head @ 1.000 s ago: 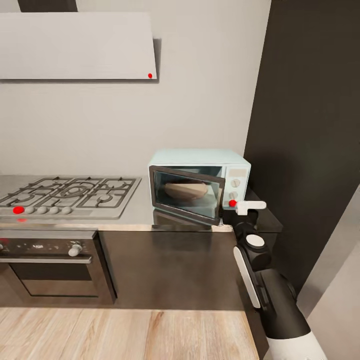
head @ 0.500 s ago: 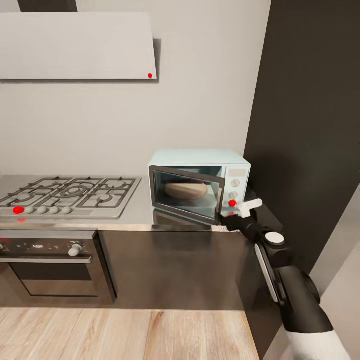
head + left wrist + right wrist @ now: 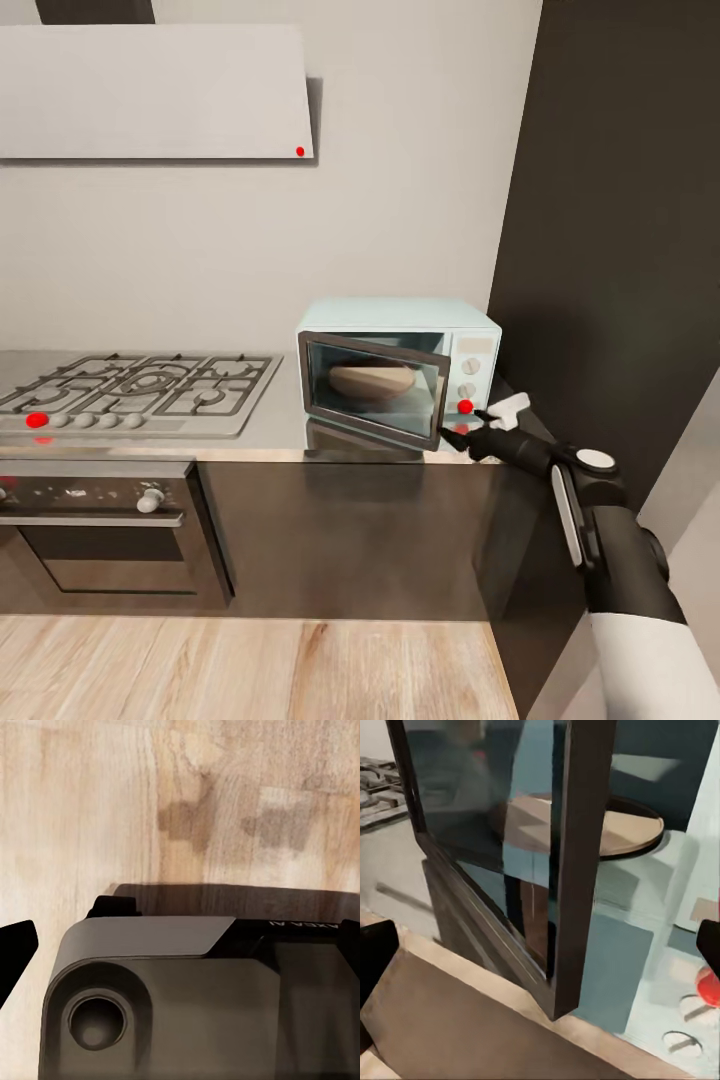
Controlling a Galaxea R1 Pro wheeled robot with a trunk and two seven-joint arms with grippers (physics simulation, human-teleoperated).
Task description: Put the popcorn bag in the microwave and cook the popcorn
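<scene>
Apparently open, right end effector [image 3: 462,427] nears microwave [image 3: 400,368] door [image 3: 559,862].

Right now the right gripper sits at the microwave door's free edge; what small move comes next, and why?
Probably hook the right gripper behind the door's free edge and swing it wider. The microwave door stands only partly ajar, angled across the opening, and only the turntable is visible inside; no popcorn bag can be seen there.

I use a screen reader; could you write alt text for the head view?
The right hand reaches to the free edge of the mint-blue microwave, whose glass door stands ajar. A gas hob lies to its left.
</scene>
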